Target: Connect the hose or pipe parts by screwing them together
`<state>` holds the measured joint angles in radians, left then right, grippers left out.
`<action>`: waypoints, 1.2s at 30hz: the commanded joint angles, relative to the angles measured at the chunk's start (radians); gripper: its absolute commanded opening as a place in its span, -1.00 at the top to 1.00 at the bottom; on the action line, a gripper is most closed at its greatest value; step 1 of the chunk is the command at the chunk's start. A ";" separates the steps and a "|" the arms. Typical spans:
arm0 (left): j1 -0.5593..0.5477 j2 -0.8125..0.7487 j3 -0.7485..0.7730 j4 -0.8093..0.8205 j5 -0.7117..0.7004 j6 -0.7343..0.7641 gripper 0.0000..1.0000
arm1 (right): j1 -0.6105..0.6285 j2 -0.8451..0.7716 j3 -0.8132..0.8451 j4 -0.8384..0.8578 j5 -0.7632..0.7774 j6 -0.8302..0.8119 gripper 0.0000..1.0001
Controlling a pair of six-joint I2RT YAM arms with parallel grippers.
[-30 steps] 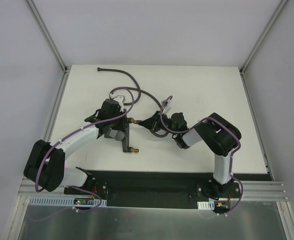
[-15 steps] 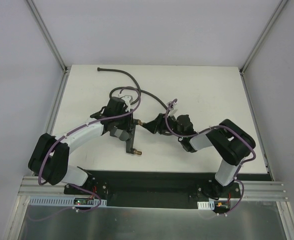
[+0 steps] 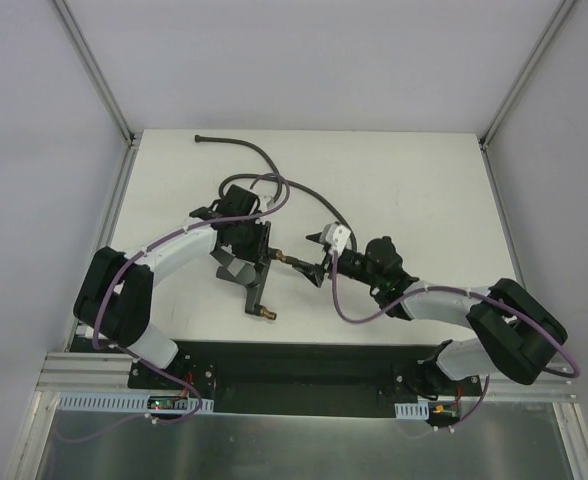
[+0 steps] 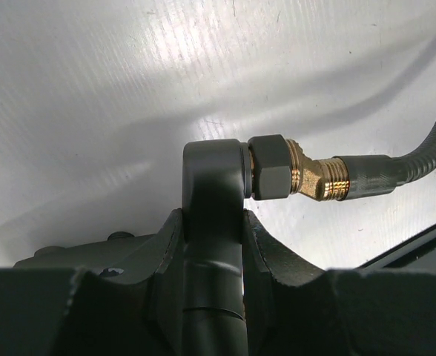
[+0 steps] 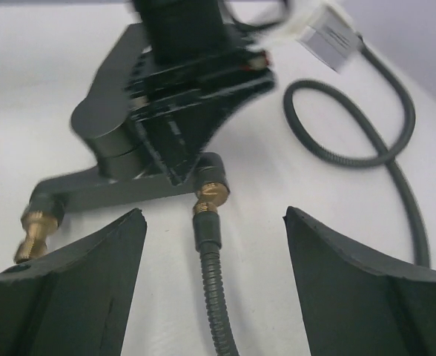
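The dark grey forked fitting (image 3: 260,285) is clamped by its stem (image 4: 212,222) in my shut left gripper (image 3: 257,262). One brass end (image 3: 268,315) points to the right. Onto the other brass threaded end (image 4: 313,174) the hose's end collar (image 4: 368,176) is seated, with some thread showing. The long grey hose (image 3: 264,160) loops away to the far left. My right gripper (image 3: 316,258) stands open astride the hose (image 5: 209,252), its fingers (image 5: 92,282) well clear of it on both sides.
The white tabletop (image 3: 424,190) carries the hose's loop (image 5: 366,141) to the right of the joint. The hose's free end (image 3: 200,138) lies near the far left corner. A black base strip (image 3: 294,360) runs along the near edge.
My right gripper has opened and let go of the hose's end, and its arm has swung out to the right. The left gripper with the fitting has shifted slightly right.
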<state>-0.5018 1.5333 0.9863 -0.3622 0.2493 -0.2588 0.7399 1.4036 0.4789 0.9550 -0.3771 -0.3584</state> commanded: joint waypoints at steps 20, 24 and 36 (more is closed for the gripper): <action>0.032 0.111 0.132 -0.210 0.234 0.038 1.00 | 0.254 0.169 0.020 -0.062 0.242 -1.065 -0.19; 0.032 0.116 0.137 -0.216 0.237 0.038 1.00 | 0.253 0.204 0.030 -0.053 0.250 -1.073 -0.14; 0.032 0.113 0.146 -0.216 0.242 0.012 1.00 | 0.274 0.255 0.072 -0.038 0.225 -1.035 0.35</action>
<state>-0.4759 1.6485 1.0973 -0.5591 0.3923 -0.2188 0.9951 1.6390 0.5056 0.8711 -0.1349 -1.4155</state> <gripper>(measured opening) 0.264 0.368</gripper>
